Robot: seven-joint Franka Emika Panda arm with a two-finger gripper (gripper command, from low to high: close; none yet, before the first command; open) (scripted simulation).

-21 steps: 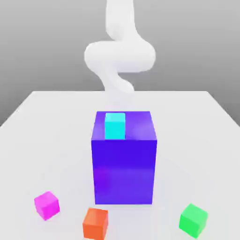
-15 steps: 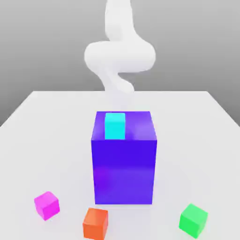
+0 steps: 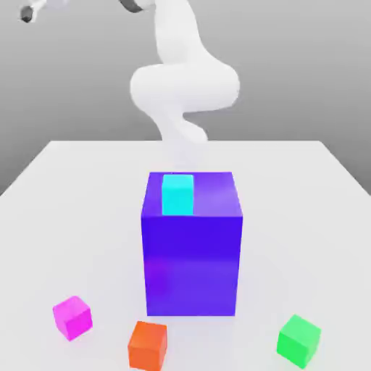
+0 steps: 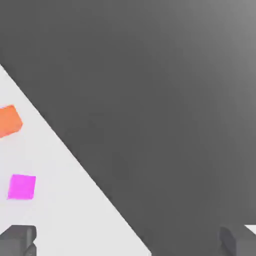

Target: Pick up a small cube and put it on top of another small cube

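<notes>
Four small glossy cubes show in the exterior view, magenta [image 3: 72, 317] and orange [image 3: 148, 346] and green [image 3: 298, 341] on the white bench [image 3: 290, 217], cyan [image 3: 178, 195] atop the big blue-purple block [image 3: 191, 264], while in the hand view the empty hand [image 4: 128, 242] stands wide open.

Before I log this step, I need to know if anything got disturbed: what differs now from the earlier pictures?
Only the arm has visibly moved: its upper part has shifted, and its outer end has come into sight at the exterior view's upper left. The magenta cube, green cube, orange cube, cyan cube and big blue-purple block stayed put.
</notes>
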